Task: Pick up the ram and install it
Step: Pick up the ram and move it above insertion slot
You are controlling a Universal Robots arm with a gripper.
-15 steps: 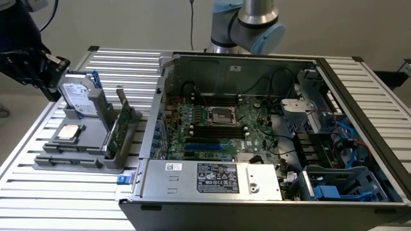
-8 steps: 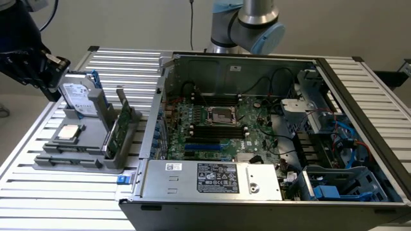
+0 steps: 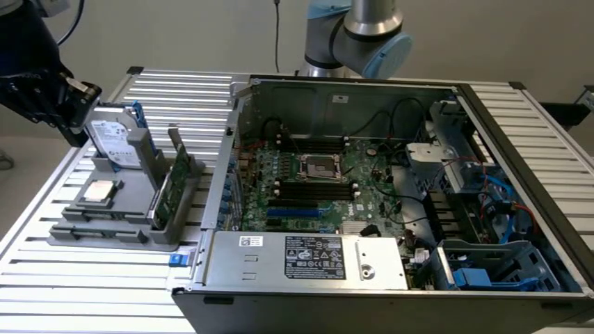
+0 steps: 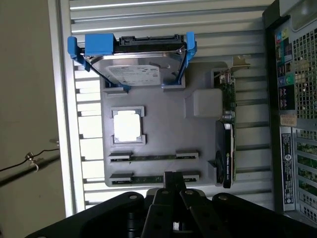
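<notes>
**Gripper above the tray, ram not yet taken**

An open case (image 3: 352,94) sits beside the grey tray (image 4: 163,126). My gripper (image 4: 171,179) hangs above the tray's near edge. Its fingers (image 4: 167,182) look pressed together, gripping nothing. Two ram (image 4: 153,157) sticks stand on edge in slots at that edge. The risk, as I judge it: the sticks sit close together, so an off-line descent could strike one.

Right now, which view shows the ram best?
The wrist view: it looks down on two ram sticks standing on edge in the slots of the holder, with the gripper at the one nearer to it. In the exterior view they are thin strips low at the holder's front end, hard to make out.
</notes>
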